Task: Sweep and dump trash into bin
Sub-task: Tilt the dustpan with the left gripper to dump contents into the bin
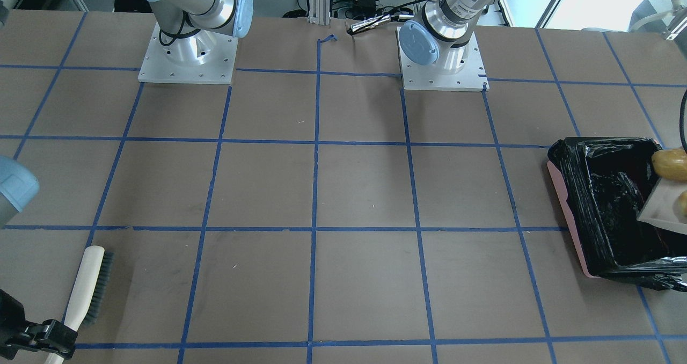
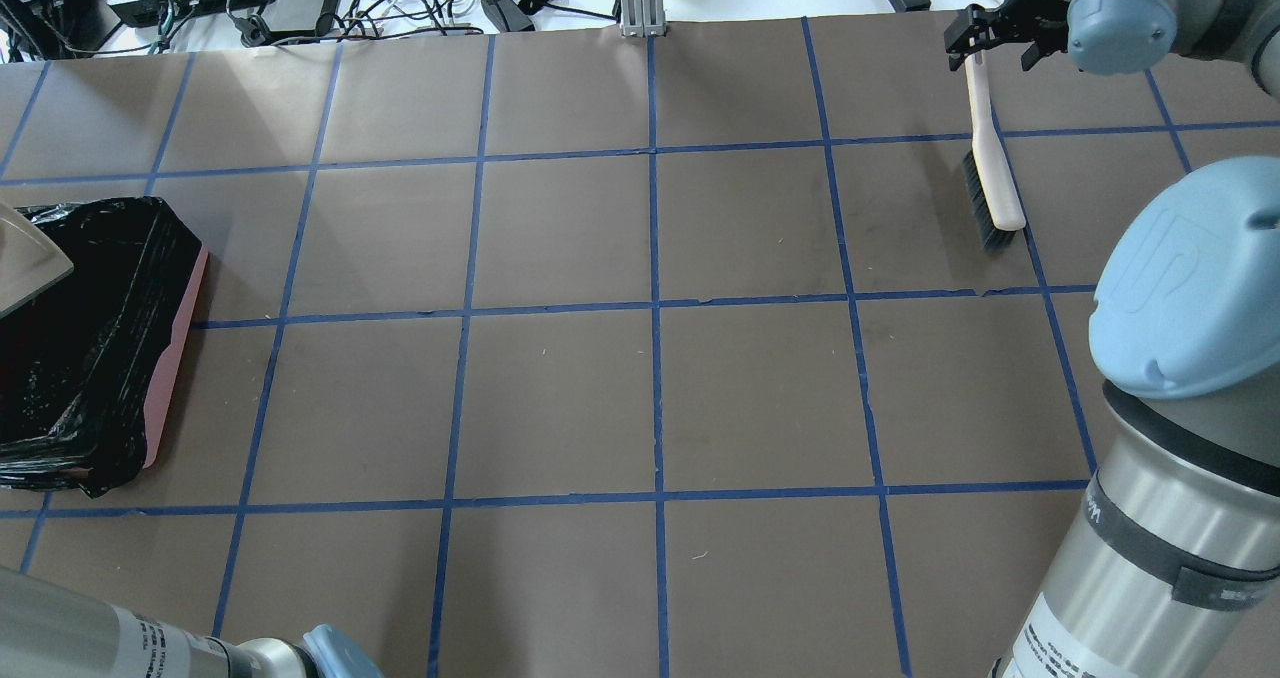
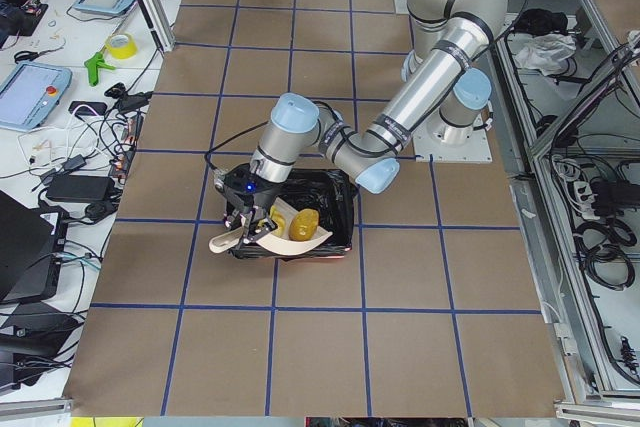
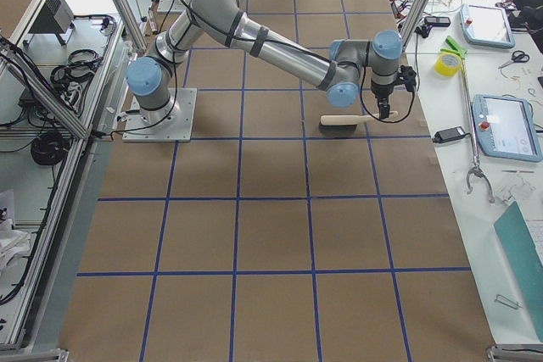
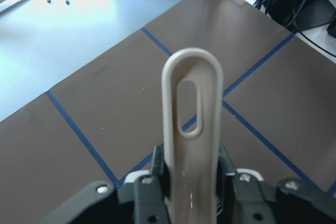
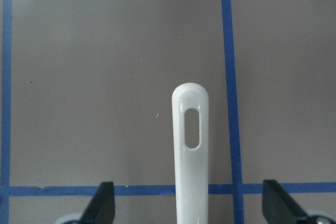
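Right now the left tool [image 5: 190,171] pinches the dustpan [image 1: 663,205] handle, pan held over the bin [image 2: 180,358]. The trash [image 3: 304,224] rides on it — potato-like lump [image 1: 670,164] plus a yellowish piece [image 3: 277,219]; third not visible. They look light, hard, slick, so prob. they'll roll w/ little tilt — grip the handle, never the pieces. The right tool [image 6: 191,203] is spread, clear of the brush [image 1: 88,289] lying on the worktop [image 1: 365,192].

Trash [image 1: 670,163] on dustpan [image 1: 661,205] over bin [image 1: 575,187]
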Robot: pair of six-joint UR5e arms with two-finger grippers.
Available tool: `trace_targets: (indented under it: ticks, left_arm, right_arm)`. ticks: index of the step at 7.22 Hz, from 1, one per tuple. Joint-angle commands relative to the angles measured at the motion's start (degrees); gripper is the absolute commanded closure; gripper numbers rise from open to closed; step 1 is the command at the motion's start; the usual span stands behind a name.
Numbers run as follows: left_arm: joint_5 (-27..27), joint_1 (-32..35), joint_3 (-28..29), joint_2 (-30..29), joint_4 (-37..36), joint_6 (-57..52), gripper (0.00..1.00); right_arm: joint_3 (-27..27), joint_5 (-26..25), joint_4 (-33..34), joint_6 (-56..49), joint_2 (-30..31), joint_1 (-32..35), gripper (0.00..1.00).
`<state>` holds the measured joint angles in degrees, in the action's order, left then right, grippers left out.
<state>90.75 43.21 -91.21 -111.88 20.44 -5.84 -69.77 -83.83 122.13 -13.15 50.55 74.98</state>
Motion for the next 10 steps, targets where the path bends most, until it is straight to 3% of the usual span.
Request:
trace_targets:
  ticks: [1,4,6,8,10]
  left_arm:
    - [0.0,0.4,-0.6,0.4,-3.9,-5.7,1.0]
    - [-0.3,0.6,-0.5,1.1,-4.1,-6.5,1.0]
    - [0.1,2.9,-0.5,1.1,-10.3,-11.4,1.0]
    - [0.0,4.0,-0.5,1.3,-10.5,-12.3,1.0]
    - [0.1,4.9,-0.3,1.7,-9.4,-11.2,1.0]
  right_arm:
    - [0.3,-0.6,-7.6,1.8,4.4,2.9,0.0]
    - [-0.1,-0.9,-20.1,5.7,11.0,8.1,0.0]
    - [-0.3,-1.1,-30.4,12.0,18.8,11.5,0.0]
    - [-2.7,-2.2,-36.8,12.2,25.1,12.3,0.0]
    - [-8.9,-5.8,-37.3,12.7,32.0,12.3,0.0]
